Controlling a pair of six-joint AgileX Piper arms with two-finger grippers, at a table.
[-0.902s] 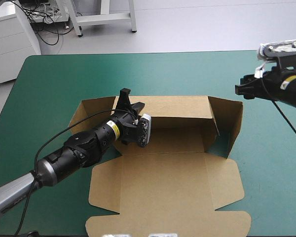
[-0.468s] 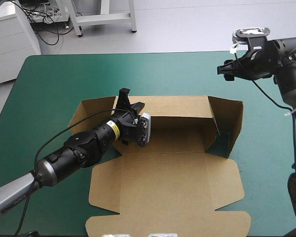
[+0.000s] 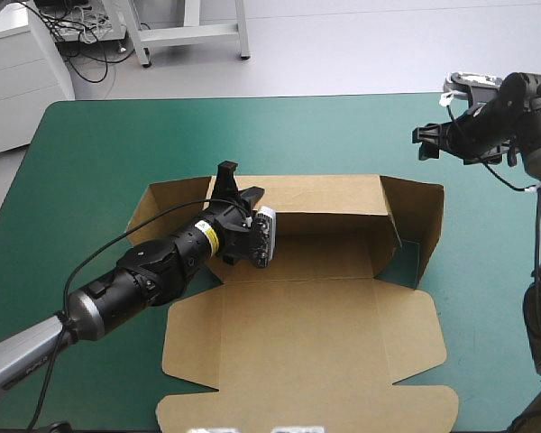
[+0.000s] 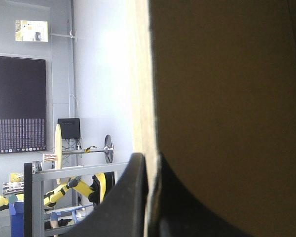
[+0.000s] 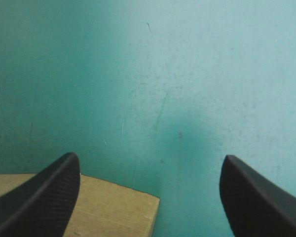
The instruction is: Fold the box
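Observation:
The brown box [image 3: 298,343] lies in the middle of the table, its lid flat toward the front edge. Its back wall [image 3: 325,194] and right side wall [image 3: 421,225] stand raised. My left gripper [image 3: 231,183] is at the back wall's left end. In the left wrist view the board [image 4: 227,98] runs edge-on between the left gripper's [image 4: 151,160] black fingers, which are shut on it. My right gripper [image 3: 426,142] hovers beyond the box's far right corner. It stands open [image 5: 150,158] over the cover, with a corner of the box [image 5: 113,212] below one finger.
The teal-green cover [image 3: 99,162] stretches wide to the left of the box and beyond it. A narrower strip of cover [image 3: 491,298] lies between the box's right wall and the table's right edge.
The right arm swung down and toward the far edge, turned its wrist, then settled slightly back toward the right. The left arm and the box have not moved.

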